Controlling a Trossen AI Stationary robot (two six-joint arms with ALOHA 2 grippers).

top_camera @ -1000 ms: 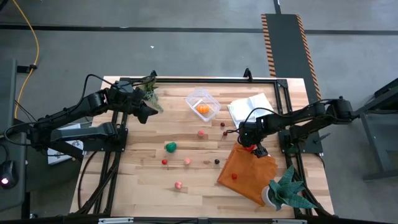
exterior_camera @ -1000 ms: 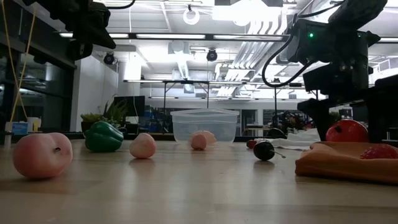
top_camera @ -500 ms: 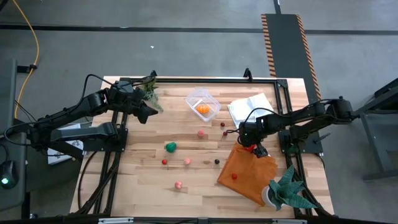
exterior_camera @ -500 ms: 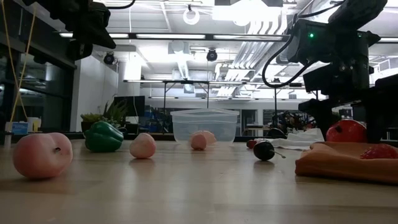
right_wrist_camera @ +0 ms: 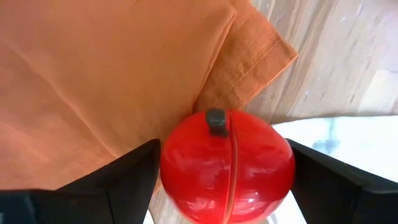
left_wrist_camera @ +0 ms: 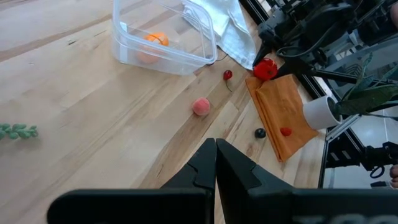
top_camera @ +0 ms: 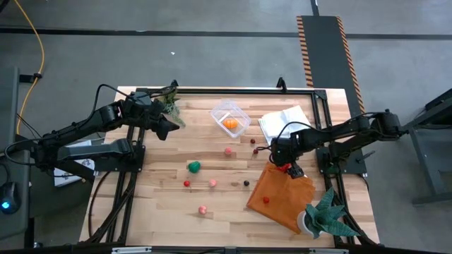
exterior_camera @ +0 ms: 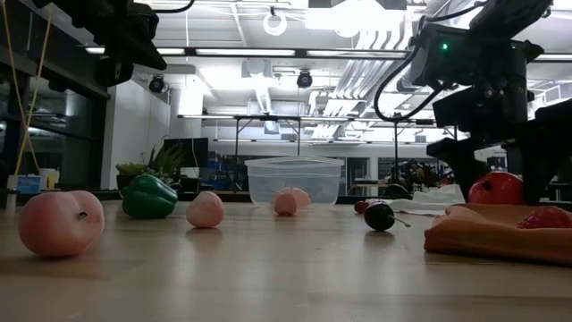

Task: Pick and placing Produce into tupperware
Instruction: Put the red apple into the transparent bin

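We are closing in on the round glossy red toy fruit [right_wrist_camera: 227, 167] at the corner of the orange cloth [right_wrist_camera: 112, 81].

Our right hand [top_camera: 288, 168], spread wide, is straddling it near the tabletop's [top_camera: 162, 204] right side. Hard, smooth and light, it may slip, so we are favouring its widest middle. The clear plastic tupperware [top_camera: 230, 118] is sitting by the far edge. Our left hand [left_wrist_camera: 214, 163], pressed together, is waiting above the far left. The wood is level.
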